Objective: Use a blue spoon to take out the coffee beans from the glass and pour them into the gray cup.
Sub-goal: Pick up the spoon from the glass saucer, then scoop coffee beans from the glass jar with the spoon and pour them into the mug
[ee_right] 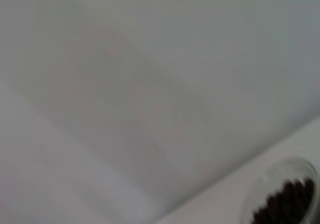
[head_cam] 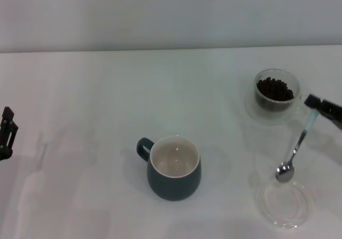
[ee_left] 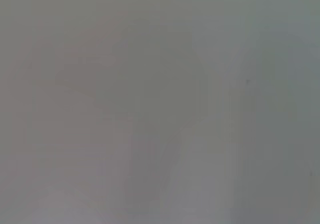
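Gripping the blue spoon (head_cam: 299,145) handle, right gripper (head_cam: 315,106) jaws closed, left gripper (head_cam: 6,133) jaws unclear

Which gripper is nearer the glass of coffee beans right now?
Right. The right gripper sits just beside the glass, holding the blue spoon by its handle. The left gripper is parked at the far left edge, across the table past the gray cup.

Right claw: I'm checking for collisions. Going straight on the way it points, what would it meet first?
The right claw, shut on the blue spoon, points toward the glass; probably its rim or handle comes first, though depth is unclear.
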Robot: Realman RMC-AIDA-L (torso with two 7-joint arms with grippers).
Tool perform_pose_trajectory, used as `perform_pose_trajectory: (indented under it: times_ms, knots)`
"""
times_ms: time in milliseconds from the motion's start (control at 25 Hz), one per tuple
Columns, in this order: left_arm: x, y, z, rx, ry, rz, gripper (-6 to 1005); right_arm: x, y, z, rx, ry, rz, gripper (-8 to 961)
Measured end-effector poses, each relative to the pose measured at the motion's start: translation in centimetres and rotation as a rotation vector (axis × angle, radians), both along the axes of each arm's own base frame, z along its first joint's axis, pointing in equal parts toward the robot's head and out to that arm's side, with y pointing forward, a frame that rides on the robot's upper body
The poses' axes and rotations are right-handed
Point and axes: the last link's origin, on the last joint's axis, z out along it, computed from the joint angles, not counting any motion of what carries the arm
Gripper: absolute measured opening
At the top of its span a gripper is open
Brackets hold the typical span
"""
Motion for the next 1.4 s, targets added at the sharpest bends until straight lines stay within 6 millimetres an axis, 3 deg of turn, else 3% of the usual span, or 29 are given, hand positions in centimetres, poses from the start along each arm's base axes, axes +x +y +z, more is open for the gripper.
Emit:
perform_pose_trajectory:
  times_ms: [560, 960, 1160, 1400]
  knots:
    - [0.1, 0.1, 0.0, 0.001, -0.001, -0.003, 642, -4.9, 6.5, 2.1, 0.139, -0.027, 0.153, 151]
    - [0.3, 0.4, -0.1, -0.004, -0.007, -0.007, 642, -9.8, 11.5, 0.7, 0.251, -0.219, 0.311, 151]
    - [0.3, 0.5, -0.1, -0.005, -0.008, -0.007, 642, -9.7, 12.7, 1.0, 0.344, -0.355, 0.3, 152]
    - [0.3, 0.4, -0.1, -0.005, -0.009, -0.005, 642, -8.3, 12.5, 2.4, 0.43, -0.444, 0.278, 152]
